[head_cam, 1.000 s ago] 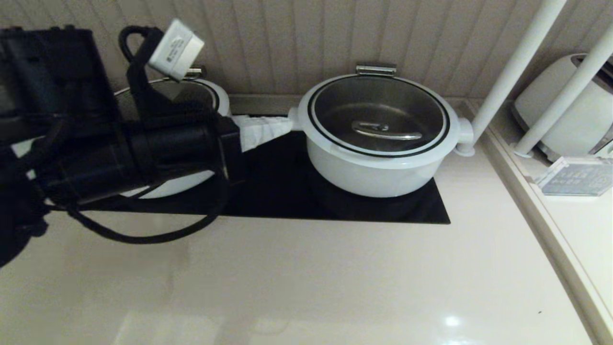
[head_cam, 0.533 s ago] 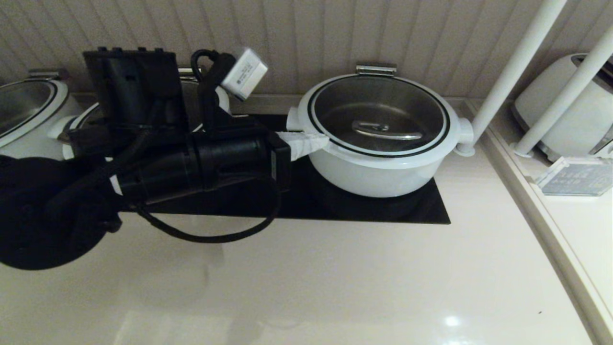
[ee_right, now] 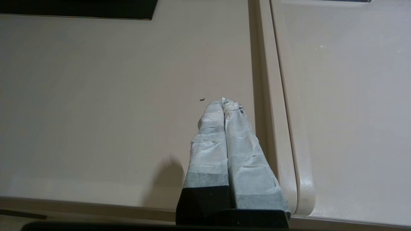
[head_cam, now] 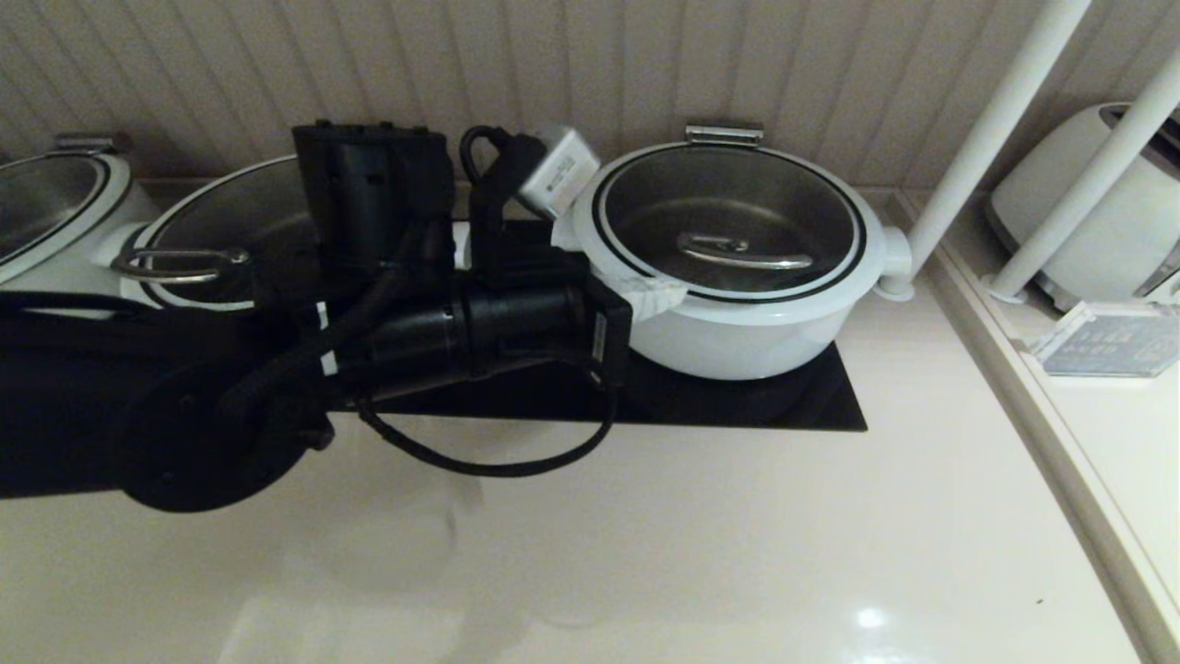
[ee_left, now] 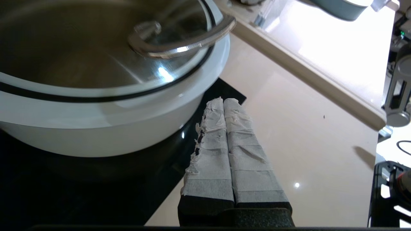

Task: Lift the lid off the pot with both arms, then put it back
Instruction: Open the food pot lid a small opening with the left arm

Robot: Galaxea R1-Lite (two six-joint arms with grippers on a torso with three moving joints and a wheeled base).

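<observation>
The white pot (head_cam: 719,332) stands on the black cooktop (head_cam: 811,406) at the back right. Its glass lid (head_cam: 728,217) with the steel bar handle (head_cam: 742,251) sits on it. My left gripper (head_cam: 659,293) is shut and empty, its white-taped fingers just at the pot's front left side below the rim. In the left wrist view the lid (ee_left: 96,61), its handle (ee_left: 183,41) and the pot (ee_left: 106,128) lie beside my shut gripper (ee_left: 223,101). My right gripper (ee_right: 223,102) is shut and empty over the beige counter, out of the head view.
A like white pot with a loop-handled lid (head_cam: 184,263) stands left on the cooktop, partly behind my left arm. Another pot (head_cam: 55,212) is at the far left. White poles (head_cam: 991,129), a toaster (head_cam: 1097,212) and a raised counter ledge (head_cam: 1060,461) are at the right.
My left arm has moved a little to the right, bringing its shut gripper from the right pot's left handle to the pot's front left side.
</observation>
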